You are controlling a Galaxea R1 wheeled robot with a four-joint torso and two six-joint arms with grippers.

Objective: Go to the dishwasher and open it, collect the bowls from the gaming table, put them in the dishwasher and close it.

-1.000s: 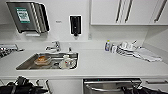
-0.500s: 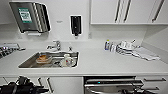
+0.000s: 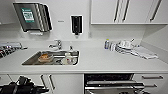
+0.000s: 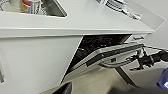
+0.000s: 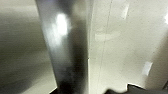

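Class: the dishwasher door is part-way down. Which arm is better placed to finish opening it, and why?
Probably the right: its gripper sits at the handle of the stainless-steel dishwasher door, while the left arm hangs by the white cupboards.

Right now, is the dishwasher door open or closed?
Partly open. The dishwasher door tilts out from under the counter, showing the dark inside above it, and the right claw is at the handle.

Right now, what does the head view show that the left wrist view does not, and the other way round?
Head view alone: the towel dispenser and soap dispenser on the wall, the tap, the upper cupboards.

Left wrist view alone: the dishwasher door seen from the side, tilted partly open, with the right pincer at its handle.

Both: the white counter, the sink with dishes, the stacked plates, and the dishwasher's dark opening.
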